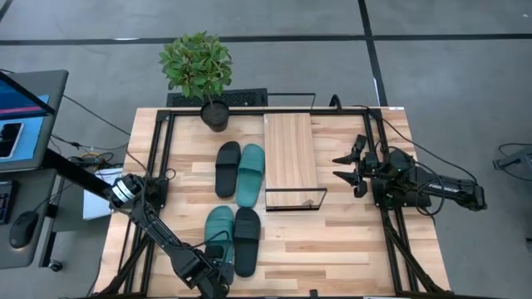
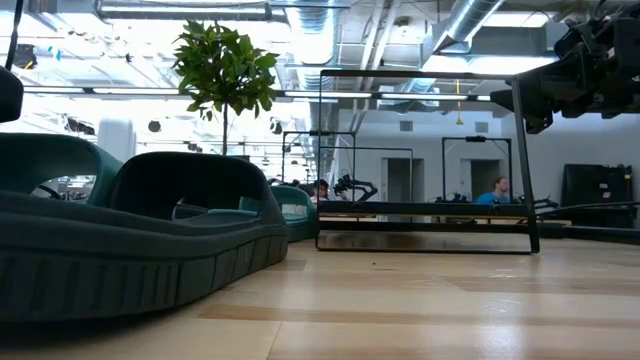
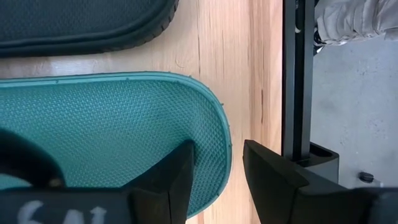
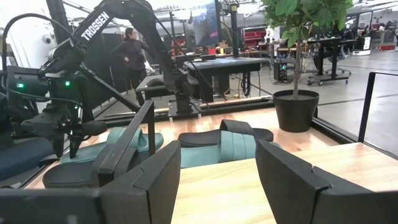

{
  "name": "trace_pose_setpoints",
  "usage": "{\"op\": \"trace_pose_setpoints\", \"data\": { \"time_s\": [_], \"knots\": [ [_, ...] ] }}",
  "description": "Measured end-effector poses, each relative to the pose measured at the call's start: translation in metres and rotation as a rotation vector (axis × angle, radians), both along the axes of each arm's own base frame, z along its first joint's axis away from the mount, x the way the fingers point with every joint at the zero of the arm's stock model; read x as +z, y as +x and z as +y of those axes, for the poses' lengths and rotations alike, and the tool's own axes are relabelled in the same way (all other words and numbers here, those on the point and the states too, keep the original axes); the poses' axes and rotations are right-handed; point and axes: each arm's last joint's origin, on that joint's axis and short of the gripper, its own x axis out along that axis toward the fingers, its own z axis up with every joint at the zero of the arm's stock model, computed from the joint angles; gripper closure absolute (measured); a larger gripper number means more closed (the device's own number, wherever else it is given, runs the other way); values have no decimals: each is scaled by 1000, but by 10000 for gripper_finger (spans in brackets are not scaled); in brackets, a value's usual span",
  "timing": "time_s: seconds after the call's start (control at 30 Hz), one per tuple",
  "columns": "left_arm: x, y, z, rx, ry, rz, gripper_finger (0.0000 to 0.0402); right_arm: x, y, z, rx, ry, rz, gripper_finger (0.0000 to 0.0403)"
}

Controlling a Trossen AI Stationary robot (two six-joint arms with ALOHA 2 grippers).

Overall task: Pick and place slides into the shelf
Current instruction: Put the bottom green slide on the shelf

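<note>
Near the table's front edge, left of centre, the left claw (image 1: 218, 274) is down at the heel end of a teal slide (image 1: 218, 230), and its wrist cam shows the two fingers (image 3: 171, 180) apart, straddling that slide's rim (image 3: 214, 140) w/ one finger over the textured footbed and the other outside the edge, not yet closed. My read: that stance is set up to pinch the sole edge, since the rim is the thinnest, easiest part to clamp. A black slide (image 1: 247, 239) lies right beside the teal one, touching or nearly so. Further back sits the 2nd pair, black slide (image 1: 227, 169) on the left and teal slide (image 1: 250, 174) on the right, side by side. All four are on the table top; none is on the shelf. The shelf (image 1: 290, 159), a wire rack w/ a light wood board, stands just right of the back pair, board bare. The right claw (image 1: 352, 167) waits at the table's right side, facing the shelf, fingers (image 4: 155, 180) spread wide and holding nothing; prob. parked there to stay out of the way. A potted plant (image 1: 199, 71) stands at the back edge, well clear of the work. Task looks to be at its start: first pick under way, four slides to go.
</note>
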Motion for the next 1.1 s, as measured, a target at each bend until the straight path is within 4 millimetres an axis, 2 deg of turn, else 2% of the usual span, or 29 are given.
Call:
{"op": "trace_pose_setpoints", "data": {
  "time_s": [0.37,0.87,0.97,1.1],
  "knots": [
    [-7,2,-2,9,7,4,267,0,0,0,0,0,0,202],
    [-8,2,-1,38,12,-2,271,0,0,0,0,0,0,202],
    [-8,2,0,31,8,12,304,0,0,0,0,0,0,202],
    [-8,3,0,7,-44,63,382,0,0,0,0,0,0,202]
  ]
}}
